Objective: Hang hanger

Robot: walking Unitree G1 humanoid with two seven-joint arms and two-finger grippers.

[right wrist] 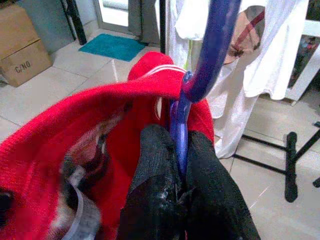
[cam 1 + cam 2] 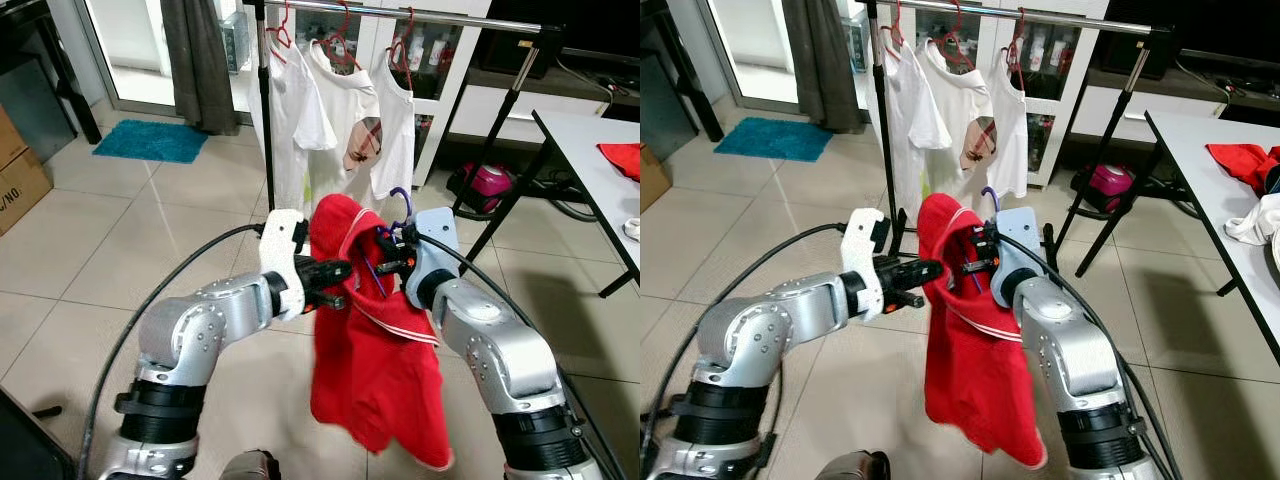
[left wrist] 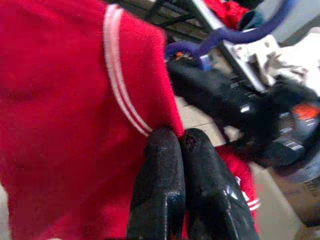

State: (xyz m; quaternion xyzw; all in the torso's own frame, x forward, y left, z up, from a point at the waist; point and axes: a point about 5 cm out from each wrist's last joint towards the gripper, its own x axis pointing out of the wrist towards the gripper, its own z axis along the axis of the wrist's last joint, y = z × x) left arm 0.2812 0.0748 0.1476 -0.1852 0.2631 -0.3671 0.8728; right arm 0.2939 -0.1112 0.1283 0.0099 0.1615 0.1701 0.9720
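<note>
One purple hanger [image 1: 186, 120] sits inside the red shirt [image 2: 375, 370] you have out in front of the robot, its hook [image 2: 402, 203] poking up above the collar. Your right gripper [image 1: 181, 150] is clamped on the hanger's neck, fingers pressed together around it. Your left gripper [image 3: 180, 145] pinches the shirt's striped edge, fingers closed on the cloth. The shirt hangs free over the tiled floor [image 2: 120, 230], and most of the hanger is buried in fabric, so you can't make out its shoulders.

Just beyond stands the clothes rack [image 2: 400, 14], with three white shirts [image 2: 340, 110] on red hangers along its rail; their hems and the rack's dark upright are right behind the red shirt. A white table [image 2: 1210, 170] at the right carries red and white cloth near its far edge. A teal mat [image 2: 150, 140] lies on the floor, far left.
</note>
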